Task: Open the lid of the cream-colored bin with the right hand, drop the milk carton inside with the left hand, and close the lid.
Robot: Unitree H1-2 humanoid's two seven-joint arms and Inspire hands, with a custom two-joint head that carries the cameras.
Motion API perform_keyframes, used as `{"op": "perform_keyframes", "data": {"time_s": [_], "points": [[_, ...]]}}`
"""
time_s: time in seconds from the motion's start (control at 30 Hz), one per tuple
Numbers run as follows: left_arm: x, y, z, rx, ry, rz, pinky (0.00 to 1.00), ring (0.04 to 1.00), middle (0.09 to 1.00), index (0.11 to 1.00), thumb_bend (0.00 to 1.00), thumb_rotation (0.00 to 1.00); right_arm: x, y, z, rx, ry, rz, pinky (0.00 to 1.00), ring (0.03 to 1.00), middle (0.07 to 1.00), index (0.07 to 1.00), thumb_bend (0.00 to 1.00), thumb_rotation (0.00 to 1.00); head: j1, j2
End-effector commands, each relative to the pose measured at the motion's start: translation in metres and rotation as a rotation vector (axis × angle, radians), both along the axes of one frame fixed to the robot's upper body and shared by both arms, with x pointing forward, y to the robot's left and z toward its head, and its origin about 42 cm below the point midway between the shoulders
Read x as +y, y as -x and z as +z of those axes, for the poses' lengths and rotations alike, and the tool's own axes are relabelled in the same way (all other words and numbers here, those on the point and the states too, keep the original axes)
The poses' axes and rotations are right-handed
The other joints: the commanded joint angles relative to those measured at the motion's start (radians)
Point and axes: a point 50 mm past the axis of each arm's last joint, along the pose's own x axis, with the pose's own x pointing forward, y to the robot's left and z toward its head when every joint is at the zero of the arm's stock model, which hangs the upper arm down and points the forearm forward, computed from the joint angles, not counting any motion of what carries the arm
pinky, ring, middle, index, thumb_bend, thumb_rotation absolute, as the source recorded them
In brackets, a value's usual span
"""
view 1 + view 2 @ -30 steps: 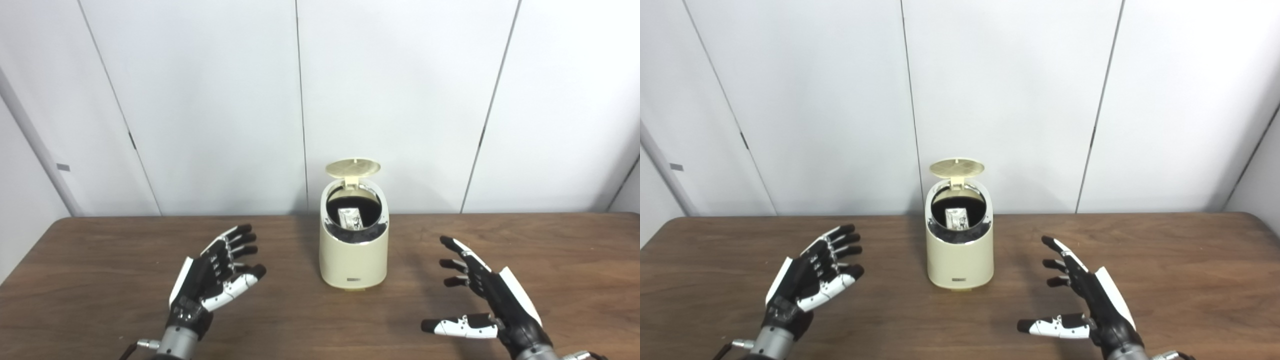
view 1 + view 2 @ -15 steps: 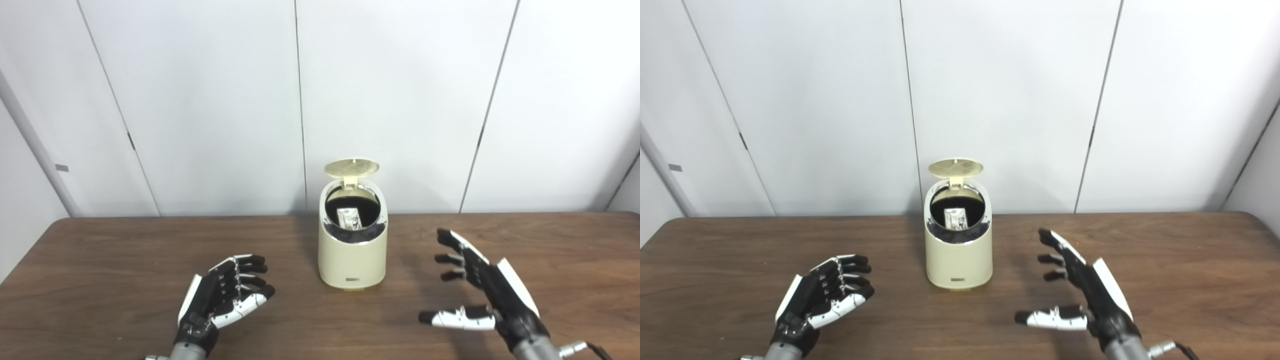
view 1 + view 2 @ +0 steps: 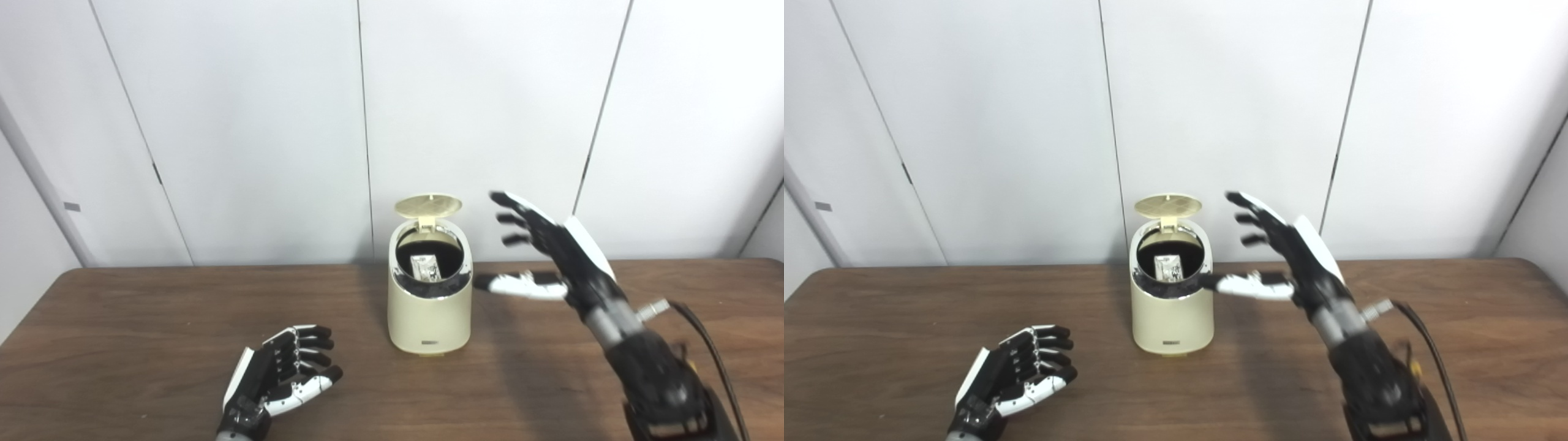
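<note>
My right hand [image 3: 554,251] hovers with fingers [image 3: 511,217] released beside the raised lid [image 3: 427,206]; my left hand [image 3: 278,376] is mostly closed, low over the desk [image 3: 122,343].

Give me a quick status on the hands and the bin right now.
Left hand mostly closed, low over the table. Right hand open, raised beside the bin, touching nothing. Lid up, milk carton inside. Nothing blocking the lid.
</note>
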Motion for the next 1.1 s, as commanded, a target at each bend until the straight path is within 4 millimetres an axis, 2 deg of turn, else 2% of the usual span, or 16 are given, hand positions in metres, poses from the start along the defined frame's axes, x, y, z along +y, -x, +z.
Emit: {"op": "perform_keyframes", "data": {"time_s": [0.0,0.3,0.4,0.57,0.67,0.83,1.07], "points": [[0.000,-0.005,0.012,-0.071,0.000,-0.003,0.45,0.574,0.649,0.680,0.69,0.14,0.004,-0.010,0.035,-0.097,0.047,-0.003,0.72,0.844,0.896,0.891,0.71,0.39,-0.001,0.001],[0.000,-0.006,0.011,-0.082,-0.003,0.000,0.45,0.572,0.645,0.671,0.70,0.15,0.026,-0.040,0.064,-0.067,0.221,-0.008,0.80,0.894,0.918,0.899,0.70,0.36,-0.001,0.001],[0.000,-0.006,0.010,-0.085,0.007,0.000,0.45,0.573,0.644,0.668,0.70,0.15,0.032,-0.046,0.066,-0.051,0.260,-0.005,0.85,0.921,0.929,0.909,0.67,0.41,0.001,0.003],[-0.001,-0.006,0.009,-0.082,-0.003,-0.003,0.45,0.574,0.649,0.672,0.70,0.15,0.040,-0.055,0.068,-0.012,0.340,-0.010,0.86,0.944,0.941,0.918,0.67,0.54,0.006,0.005],[-0.002,-0.005,0.009,-0.083,0.004,-0.009,0.44,0.569,0.650,0.676,0.69,0.13,0.043,-0.054,0.066,-0.023,0.390,-0.006,0.88,0.974,0.938,0.907,0.68,0.58,0.009,0.008],[-0.004,-0.006,0.009,-0.084,0.007,-0.003,0.45,0.571,0.648,0.676,0.69,0.14,0.041,-0.046,0.064,-0.061,0.449,0.022,0.88,0.998,0.900,0.877,0.66,0.55,0.019,0.012],[-0.007,-0.007,0.012,-0.093,0.011,-0.001,0.45,0.575,0.647,0.674,0.71,0.17,0.032,-0.033,0.062,-0.091,0.492,0.057,0.89,0.985,0.873,0.852,0.70,0.56,0.022,0.018]]}}
